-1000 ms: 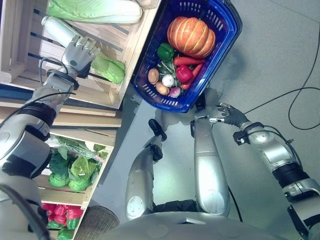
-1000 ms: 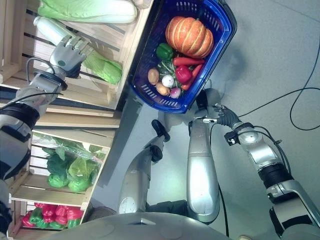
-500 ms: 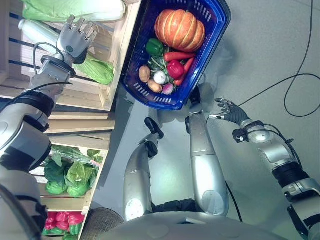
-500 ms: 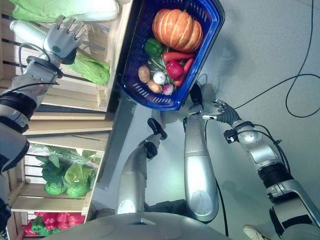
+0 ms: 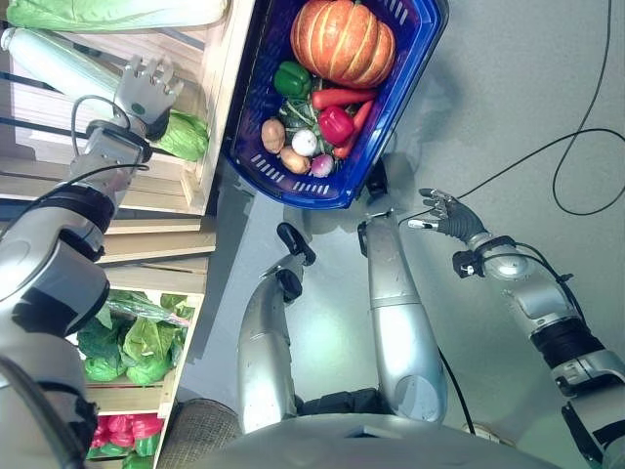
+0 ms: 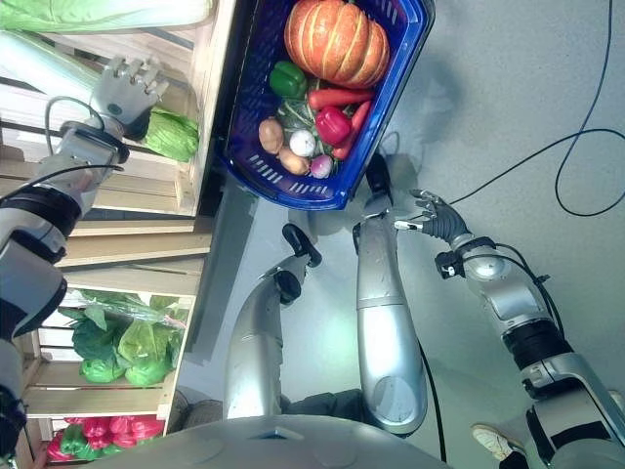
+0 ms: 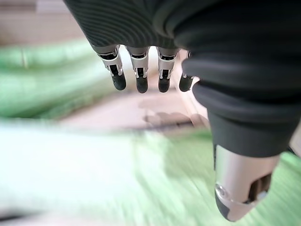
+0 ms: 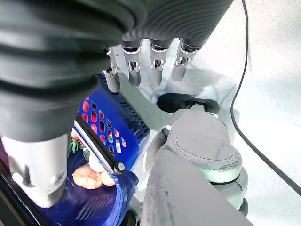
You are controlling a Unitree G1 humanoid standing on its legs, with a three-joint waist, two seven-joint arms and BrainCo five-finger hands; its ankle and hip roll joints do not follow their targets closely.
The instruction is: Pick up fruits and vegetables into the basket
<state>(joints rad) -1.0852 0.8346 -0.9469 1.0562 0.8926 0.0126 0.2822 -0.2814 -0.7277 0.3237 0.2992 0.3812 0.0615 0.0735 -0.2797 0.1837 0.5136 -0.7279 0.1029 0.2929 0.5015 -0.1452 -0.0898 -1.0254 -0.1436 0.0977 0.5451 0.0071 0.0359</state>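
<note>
Blue plastic basket (image 5: 410,93) already held an orange pumpkin (image 5: 342,41) and peppers; left hand (image 5: 146,90), fingers straight and empty, hovered over the green cabbage (image 5: 186,137) at the wooden crate's (image 5: 217,107) edge; right hand (image 5: 447,215) was relaxed and empty.

I'm looking down from the head pair, both eyes sharing the blue basket (image 5: 410,68) and the wooden shelf (image 5: 210,117) beside it. My left wrist camera sits close over the left hand (image 7: 141,70), facing greens. My right wrist camera looks past the right hand (image 8: 150,56) to the basket's corner.
</note>
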